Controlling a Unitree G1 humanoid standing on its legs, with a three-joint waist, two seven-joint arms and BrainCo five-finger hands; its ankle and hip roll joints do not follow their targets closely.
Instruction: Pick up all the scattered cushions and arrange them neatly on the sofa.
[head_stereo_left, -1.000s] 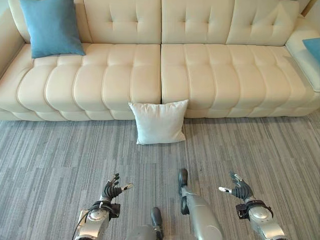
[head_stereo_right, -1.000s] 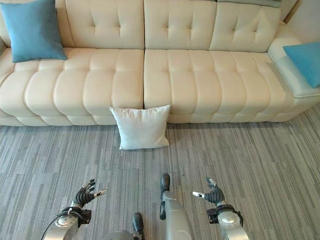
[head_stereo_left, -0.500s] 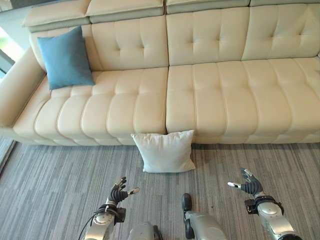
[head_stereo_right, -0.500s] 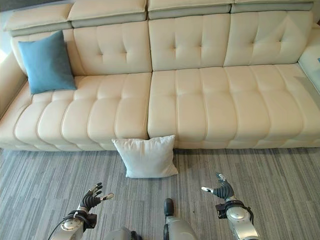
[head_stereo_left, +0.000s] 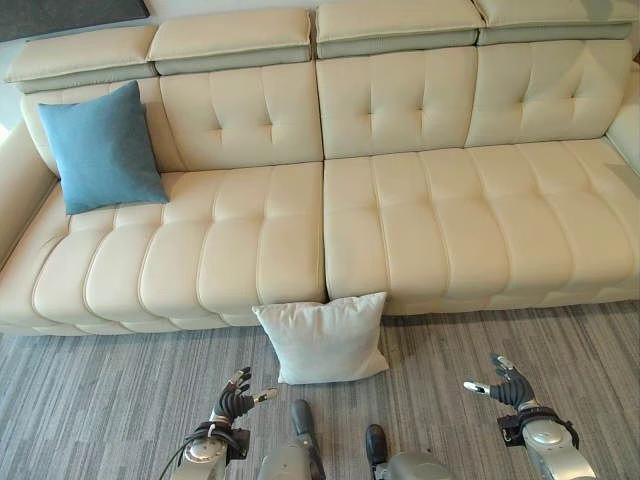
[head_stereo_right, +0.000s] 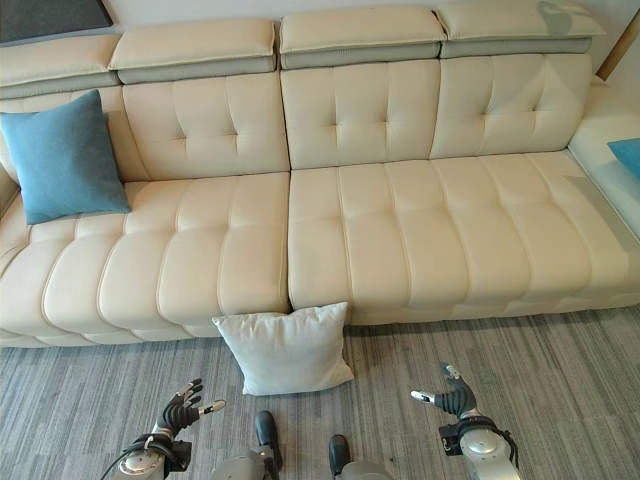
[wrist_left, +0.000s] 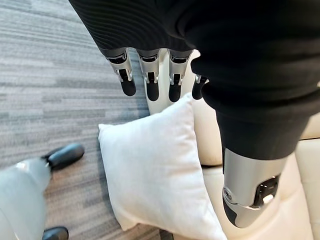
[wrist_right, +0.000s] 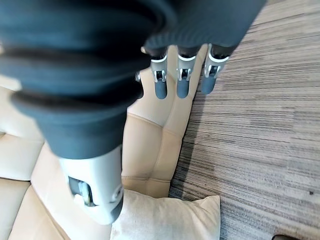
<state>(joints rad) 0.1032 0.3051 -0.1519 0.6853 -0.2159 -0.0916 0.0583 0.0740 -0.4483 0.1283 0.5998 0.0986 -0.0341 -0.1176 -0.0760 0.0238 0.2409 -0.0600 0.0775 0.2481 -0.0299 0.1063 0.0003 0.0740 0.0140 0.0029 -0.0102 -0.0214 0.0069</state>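
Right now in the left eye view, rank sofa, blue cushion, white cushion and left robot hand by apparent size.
1. sofa
2. blue cushion and white cushion: look alike, unranked
3. left robot hand

Second blue cushion (head_stereo_right: 628, 157) edge-cropped

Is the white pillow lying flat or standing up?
Standing up. The white pillow sits on its bottom edge on the carpet, its top leaning against the sofa front.
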